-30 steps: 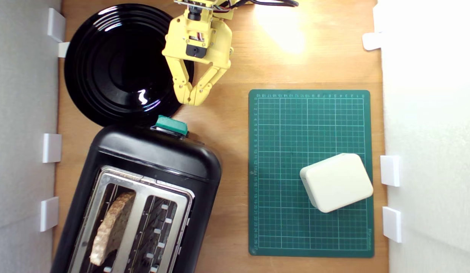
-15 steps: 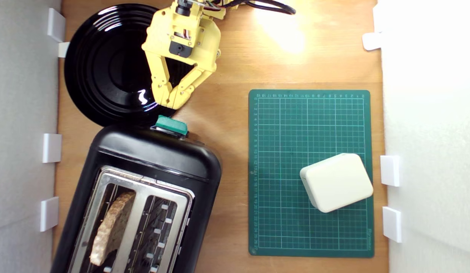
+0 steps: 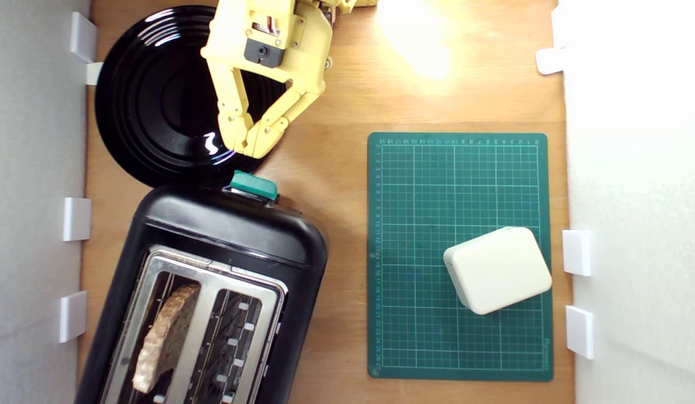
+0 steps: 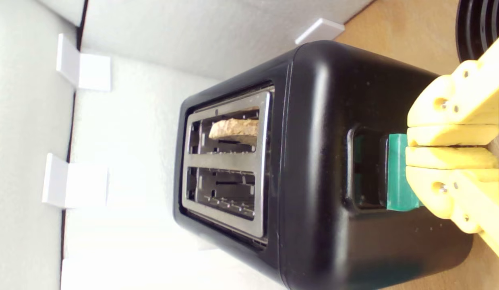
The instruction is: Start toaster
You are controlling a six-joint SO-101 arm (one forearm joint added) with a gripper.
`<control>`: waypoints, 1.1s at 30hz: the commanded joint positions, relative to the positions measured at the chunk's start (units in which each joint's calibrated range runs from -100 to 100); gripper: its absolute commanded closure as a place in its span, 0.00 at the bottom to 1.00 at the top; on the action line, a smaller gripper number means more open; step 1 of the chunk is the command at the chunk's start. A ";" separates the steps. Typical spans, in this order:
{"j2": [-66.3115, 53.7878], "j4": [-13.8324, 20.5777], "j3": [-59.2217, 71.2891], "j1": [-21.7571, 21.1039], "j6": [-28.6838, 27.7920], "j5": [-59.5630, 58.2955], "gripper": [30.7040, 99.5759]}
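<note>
The toaster [image 3: 212, 292] sits at the lower left of the exterior view, bread [image 3: 165, 336] standing high in one slot. Its green lever [image 3: 253, 186] looks unpressed. The gripper [image 3: 247, 146], fingertips together and empty, hangs just above it; pressing remains.

Bright, sharp views; glare patch on tabletop [image 3: 414, 45]; white walls overexposed.

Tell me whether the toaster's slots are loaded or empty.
One loaded, one empty: a bread slice stands in one slot of the toaster; the other shows only bare wire guides.
</note>
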 commanded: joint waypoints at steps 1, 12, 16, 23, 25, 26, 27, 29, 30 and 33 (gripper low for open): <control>5.36 -0.24 -10.30 0.19 -1.69 0.06 0.99; 11.86 -0.24 -11.48 0.19 -2.32 0.06 0.99; 12.27 -0.34 -11.48 0.19 -2.32 0.06 0.99; 16.19 -0.34 -13.57 0.11 -3.00 -0.03 0.99; 16.77 -0.52 -13.76 0.11 -3.00 -0.03 0.99; 17.10 -1.09 -13.76 0.11 -2.79 -0.03 0.99; 17.27 -1.27 -13.76 0.11 -2.69 -0.03 0.99; 17.69 -1.65 -13.76 0.11 -2.64 -0.03 0.99; 17.94 -1.65 -13.76 0.11 -2.64 -0.03 0.99; 19.02 -1.65 -13.76 -0.53 -2.69 -0.20 0.99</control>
